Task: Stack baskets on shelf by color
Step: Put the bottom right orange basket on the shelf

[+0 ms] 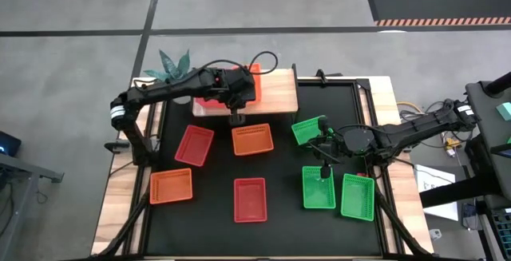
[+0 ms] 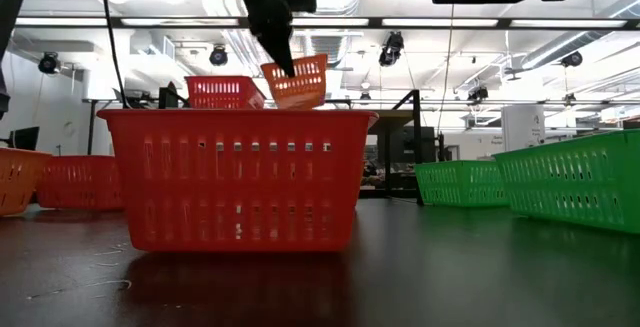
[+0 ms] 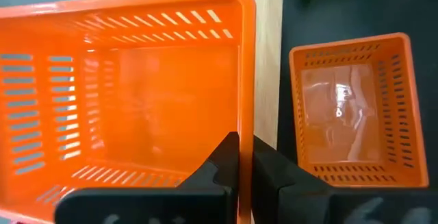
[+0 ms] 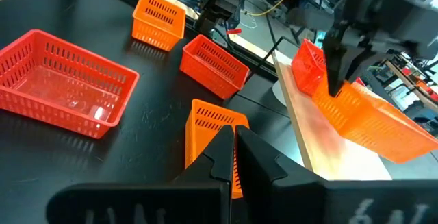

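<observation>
Orange basket (image 3: 137, 87), shallow slotted plastic tray, tilted and raised over the light wood shelf (image 1: 275, 93); its wall is clamped between the closed fingers of the left gripper (image 3: 245, 157). The right wrist view shows a red basket (image 4: 309, 65) behind it on the shelf, possibly more than one. Right gripper (image 4: 231, 145) clenched on nothing, hovering beside the green baskets (image 1: 318, 187).
</observation>
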You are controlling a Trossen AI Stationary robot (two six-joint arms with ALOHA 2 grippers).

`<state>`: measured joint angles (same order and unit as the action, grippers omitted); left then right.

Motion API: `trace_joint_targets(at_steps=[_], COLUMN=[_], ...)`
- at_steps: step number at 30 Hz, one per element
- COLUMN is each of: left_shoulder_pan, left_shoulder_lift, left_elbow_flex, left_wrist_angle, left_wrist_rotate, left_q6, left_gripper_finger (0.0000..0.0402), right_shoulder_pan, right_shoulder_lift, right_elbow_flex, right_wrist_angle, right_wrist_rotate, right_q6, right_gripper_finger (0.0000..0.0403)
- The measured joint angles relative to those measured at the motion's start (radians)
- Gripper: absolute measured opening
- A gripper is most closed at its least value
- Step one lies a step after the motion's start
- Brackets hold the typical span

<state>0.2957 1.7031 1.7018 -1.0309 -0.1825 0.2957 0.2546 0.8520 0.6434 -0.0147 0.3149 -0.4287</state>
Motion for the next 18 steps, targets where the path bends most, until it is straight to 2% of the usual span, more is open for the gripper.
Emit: trace_joint_targets(at_steps=[18], left_shoulder_pan=[0.005], left_shoulder_lift=[0.009], left_elbow_flex=[-0.025], left_wrist_angle=[0.062], left_wrist_rotate=[-0.008], left_q6=[-0.009], left_gripper_finger=[0.0000], right_shoulder_pan=[0.000], right_shoulder_lift=[0.000], right_elbow_flex=[0.000], right_wrist_angle=[-0.003], right_wrist_rotate=[0.000], right_q6=[0.011], right_gripper_finger=[0.0009])
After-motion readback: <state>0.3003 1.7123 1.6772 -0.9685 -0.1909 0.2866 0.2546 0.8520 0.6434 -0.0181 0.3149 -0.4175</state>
